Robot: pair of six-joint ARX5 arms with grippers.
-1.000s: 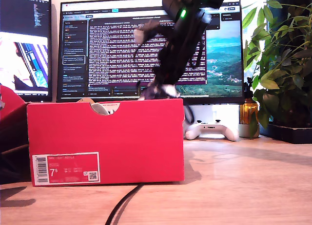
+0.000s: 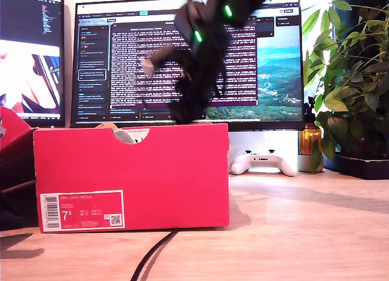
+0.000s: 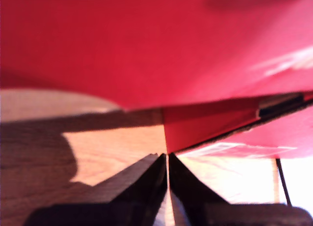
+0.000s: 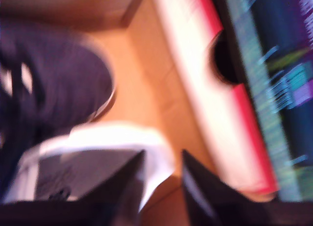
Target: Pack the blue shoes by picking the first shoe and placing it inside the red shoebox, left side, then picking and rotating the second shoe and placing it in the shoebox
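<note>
**Red box holds navy suede; one end effector spread, one pressed together**

Red fills the exterior view's left half: the bright red cardboard shoebox (image 2: 130,171) stands on the pale wooden table (image 2: 292,232). Its white size label (image 2: 82,211) and semicircular finger notch (image 2: 126,135) face the camera. A blurred black arm with green lights (image 2: 200,68) hangs over the box's far side, in front of the wide dark monitor (image 2: 140,62).

My second end effector (image 4: 161,187) looks down into the box with its two dark fingers spread apart. Inside, on the brown cardboard floor, lies a navy-blue suede shoe with white stripes (image 4: 63,84). Just beside it is a white-lined shoe opening (image 4: 112,147); the blur hides whether this belongs to the same shoe.

My first end effector (image 3: 167,187) is low above the table, close to the red cardboard, with its fingers pressed together.
</note>
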